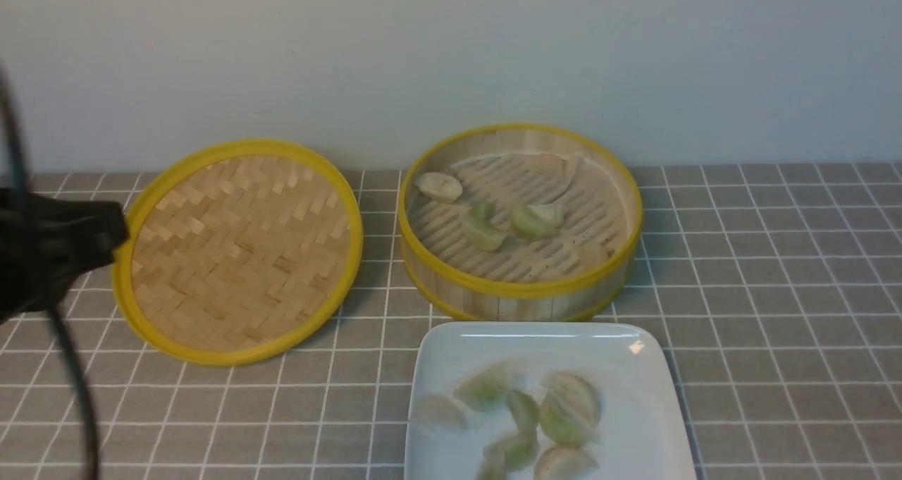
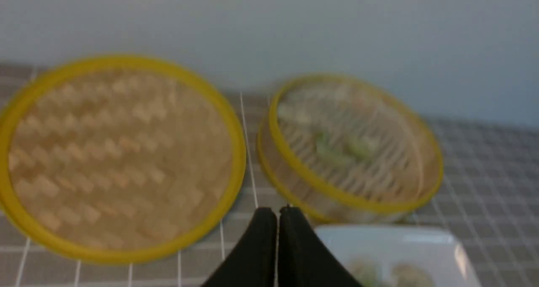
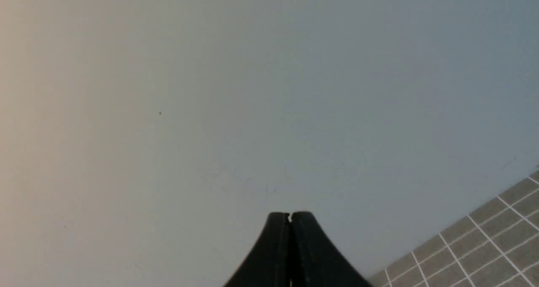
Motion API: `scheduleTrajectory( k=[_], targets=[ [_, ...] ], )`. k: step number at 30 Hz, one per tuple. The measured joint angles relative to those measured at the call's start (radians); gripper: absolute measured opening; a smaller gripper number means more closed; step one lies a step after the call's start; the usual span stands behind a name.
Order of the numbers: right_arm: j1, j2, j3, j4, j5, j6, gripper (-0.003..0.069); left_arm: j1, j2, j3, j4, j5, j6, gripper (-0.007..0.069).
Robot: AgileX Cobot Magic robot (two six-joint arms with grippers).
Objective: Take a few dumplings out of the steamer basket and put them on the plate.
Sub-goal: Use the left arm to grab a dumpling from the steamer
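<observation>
Dumplings [image 1: 568, 409] lay partly on plate [image 1: 535, 342], others in steamer basket [image 1: 520, 288] just behind it, probably for a short carry. Lid [image 1: 239, 251] was set aside for access. Left gripper [image 2: 278, 213] and right gripper [image 3: 289, 216] were closed, empty.

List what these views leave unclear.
- Glossy white square plate: the front view's bottom edge cuts its near side, so its pale green dumplings cannot be fully counted.
- Round bamboo steamer basket: blurred in the left wrist view.
- Right gripper: outside the front view; its wrist view shows mostly wall.
</observation>
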Motion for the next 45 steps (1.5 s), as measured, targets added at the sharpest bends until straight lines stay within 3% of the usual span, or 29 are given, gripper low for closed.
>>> scheduleTrajectory(
  k=[2,3,7,8,13,15,18,22,26,30,36,40,45],
  targets=[
    [0.004,0.000,-0.013,0.002,0.028,0.014,-0.0013,0.000,0.063,-0.027,-0.019,0.026,0.038,-0.0005],
    [0.016,0.000,-0.068,-0.002,0.112,0.022,-0.0013,-0.003,0.177,-0.074,-0.060,0.062,0.122,-0.0005],
    [0.052,0.106,-0.290,-0.071,0.433,0.003,-0.0013,-0.052,0.351,-0.155,-0.115,0.081,0.250,-0.0005],
    [0.066,0.193,-0.426,-0.100,0.587,-0.014,-0.0013,-0.078,0.386,-0.186,-0.120,0.081,0.279,-0.0005],
    [0.093,0.485,-0.764,-0.131,1.004,-0.134,-0.0013,-0.164,0.533,-0.310,-0.123,0.090,0.314,-0.0005],
    [0.093,0.641,-0.936,-0.146,1.216,-0.251,-0.0013,-0.188,0.596,-0.368,-0.122,0.095,0.317,-0.0005],
    [0.093,0.796,-1.090,-0.172,1.343,-0.327,-0.0013,-0.218,0.689,-0.464,-0.122,0.097,0.318,-0.0005],
    [0.093,0.934,-1.202,-0.194,1.365,-0.348,-0.0013,-0.251,0.834,-0.595,-0.096,0.098,0.329,0.0026],
    [0.093,0.998,-1.223,-0.184,1.367,-0.351,-0.0013,-0.272,0.963,-0.696,-0.065,0.101,0.333,0.0116],
    [0.093,1.034,-1.226,-0.170,1.374,-0.352,-0.0013,-0.291,1.104,-0.789,-0.039,0.100,0.341,0.0316],
    [0.093,1.040,-1.228,-0.166,1.375,-0.352,-0.0013,-0.299,1.239,-0.869,-0.027,0.051,0.357,0.0556],
    [0.093,1.040,-1.228,-0.166,1.375,-0.352,-0.0013,-0.301,1.312,-0.905,-0.027,-0.026,0.365,0.0629],
    [0.093,1.040,-1.228,-0.166,1.375,-0.352,-0.0013,-0.319,1.371,-0.912,-0.027,-0.092,0.401,0.0636]
  ],
)
